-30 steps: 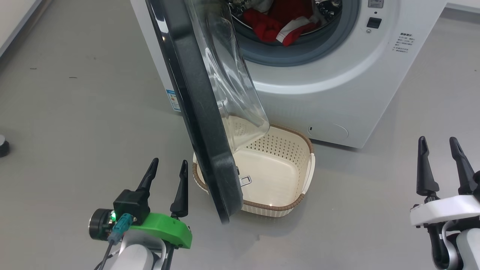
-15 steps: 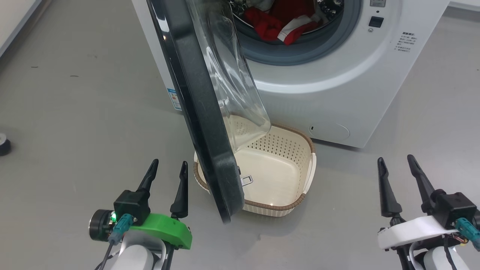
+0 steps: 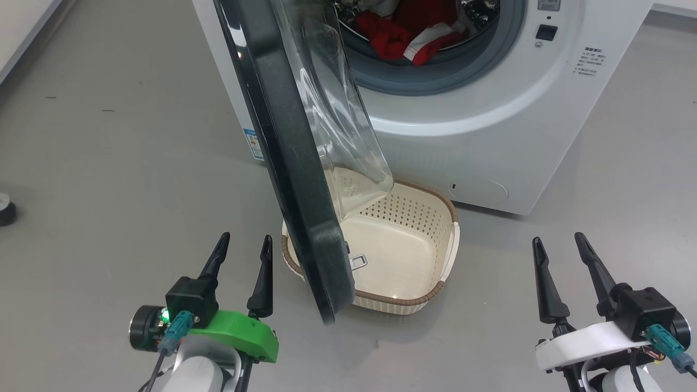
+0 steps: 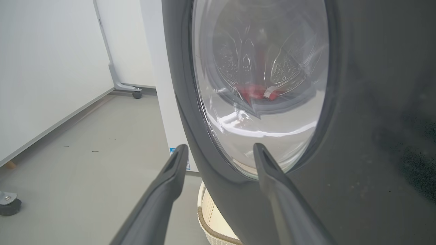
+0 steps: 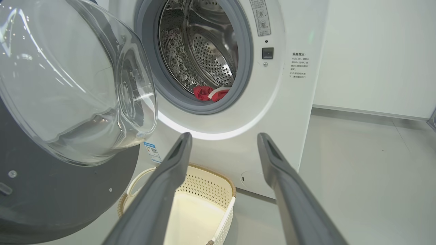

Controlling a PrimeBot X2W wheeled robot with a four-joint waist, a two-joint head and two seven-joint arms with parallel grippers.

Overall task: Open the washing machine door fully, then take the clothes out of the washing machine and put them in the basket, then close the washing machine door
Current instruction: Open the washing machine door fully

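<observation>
Hook the left claw (image 3: 246, 236), spread apart at lower left, behind the near edge of the half-open washing machine door (image 3: 294, 179), mid-frame over the basket (image 3: 453, 250). Draw it leftward slowly, all the way.

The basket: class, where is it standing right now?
In the head view, the basket stands on the floor directly before the washing machine, its left part hidden behind the open washing machine door.

Item: right gripper (image 3: 557, 238). Pos. now further left & nearer vs 1 s ago; black wrist block (image 3: 648, 309) + teal plug (image 3: 660, 334) now in view.
</observation>
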